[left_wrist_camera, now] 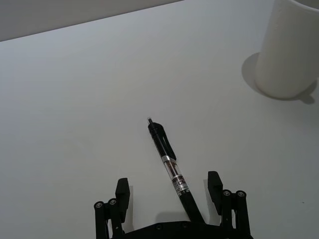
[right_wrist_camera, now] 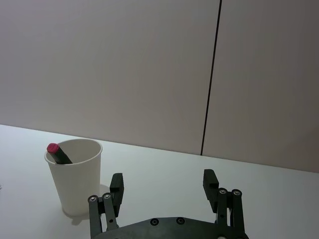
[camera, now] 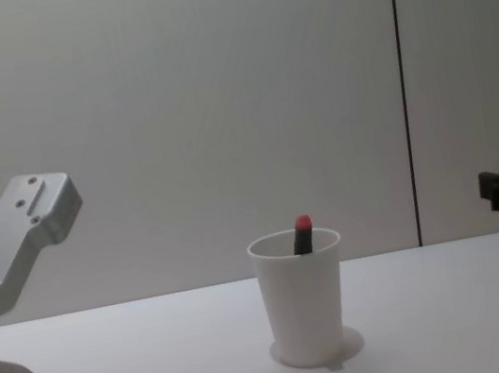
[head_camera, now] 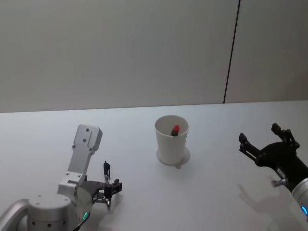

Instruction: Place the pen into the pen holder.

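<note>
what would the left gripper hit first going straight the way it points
Probably the black clear-barrelled pen, lying between the left gripper's open fingers; the white paper cup stands off that line.

The pen holder [head_camera: 172, 144] stands at the middle of the table [head_camera: 48, 144], a marker [head_camera: 175, 130] inside. Left of it and nearer me, the pen [left_wrist_camera: 168, 159] sits between my left gripper's [left_wrist_camera: 168, 179] fingers.

You'll find the black pen [left_wrist_camera: 168, 164], clear along part of its barrel, lying on the desk [head_camera: 216, 192] well left of the white paper pen holder [head_camera: 172, 139], which stands upright with a red-capped marker [head_camera: 175, 129] leaning inside.
</note>
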